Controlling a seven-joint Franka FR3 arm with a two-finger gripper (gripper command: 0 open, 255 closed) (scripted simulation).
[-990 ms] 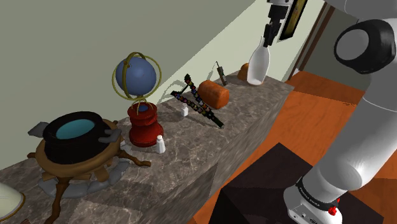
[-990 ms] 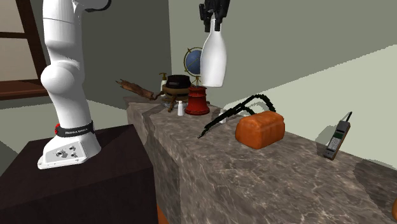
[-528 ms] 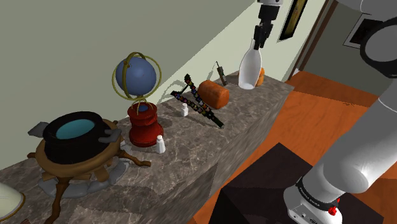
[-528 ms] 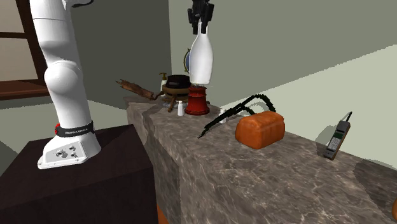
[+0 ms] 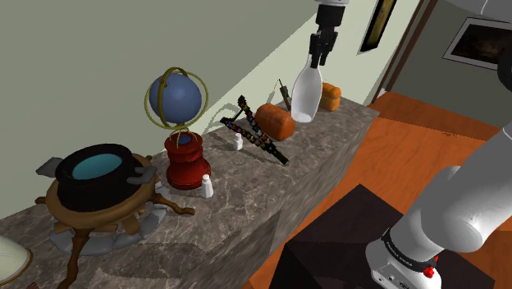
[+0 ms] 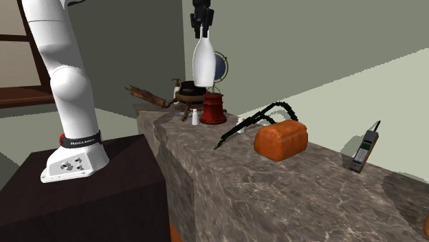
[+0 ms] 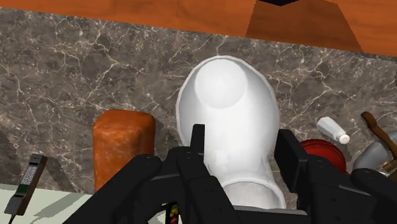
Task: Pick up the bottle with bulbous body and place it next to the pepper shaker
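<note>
White and bulbous in its lower half, the bottle (image 5: 305,97) hangs clear of the worktop (image 5: 246,193) with its neck uppermost. No part of it touches the grey veined surface. The black end effector (image 5: 316,57) is closed on the bottle's neck. In the wrist view the fingers (image 7: 291,153) clasp the neck from opposite sides, and the rounded base faces the worktop.

Reference landmark: the orange loaf (image 5: 275,121), which lies on the worktop.

- Bottle: higher than the loaf. The wrist view places it over bare worktop beside the loaf, between the loaf and the red pedestal (image 5: 186,162).
- Black strap-like object (image 5: 256,134): just beside the loaf, on the pedestal side.
- Small white shaker (image 5: 239,141): near the loaf, just past the strap-like object.
- Second small white shaker (image 5: 208,187): well apart from the loaf, just beside the foot of the red pedestal. The pictures do not show which of the two shakers holds pepper.
- Blue globe (image 5: 175,98): well apart from the loaf, behind the red pedestal.
- Handset phone (image 5: 285,94): near the loaf, on the side away from the pedestal, upright close to the wall.
- Smaller orange item (image 5: 330,96): beyond the loaf on the same side as the phone, partly hidden by the bottle in the shoulder view.
</note>
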